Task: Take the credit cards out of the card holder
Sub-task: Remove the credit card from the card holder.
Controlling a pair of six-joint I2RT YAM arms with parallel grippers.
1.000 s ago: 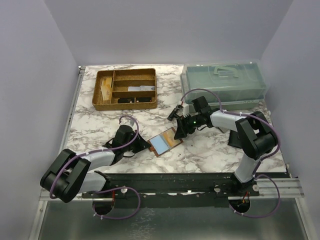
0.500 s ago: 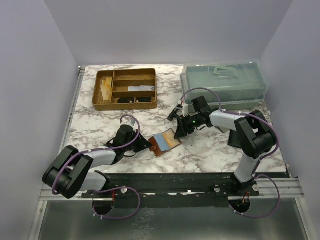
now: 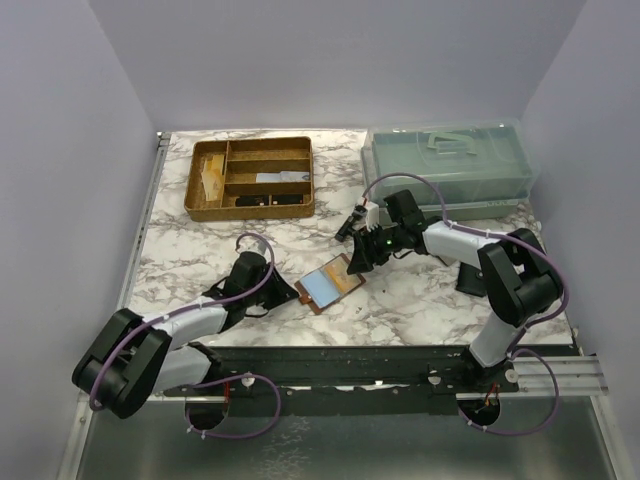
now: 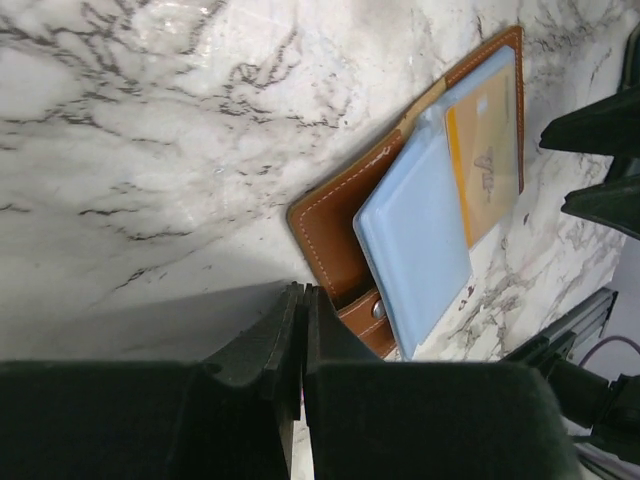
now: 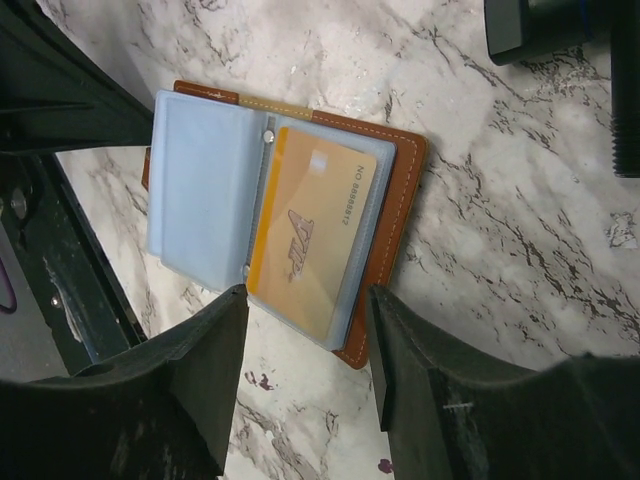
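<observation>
Left pincer (image 4: 300, 300): fingers together, tip at lower-left edge of card holder (image 4: 335, 228), which lies open mid-frame on marble surface (image 3: 190, 262). Likely job: pin holder flat. Tan credit card (image 5: 308, 243) sits in clear sleeve. Right pincer (image 5: 305, 297): fingers apart, straddling card's end. It should nip card alone and slide it out along sleeve. Both arms stretched low, converging on holder.

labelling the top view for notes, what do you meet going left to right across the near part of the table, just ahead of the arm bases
left gripper → card holder → right gripper
</observation>
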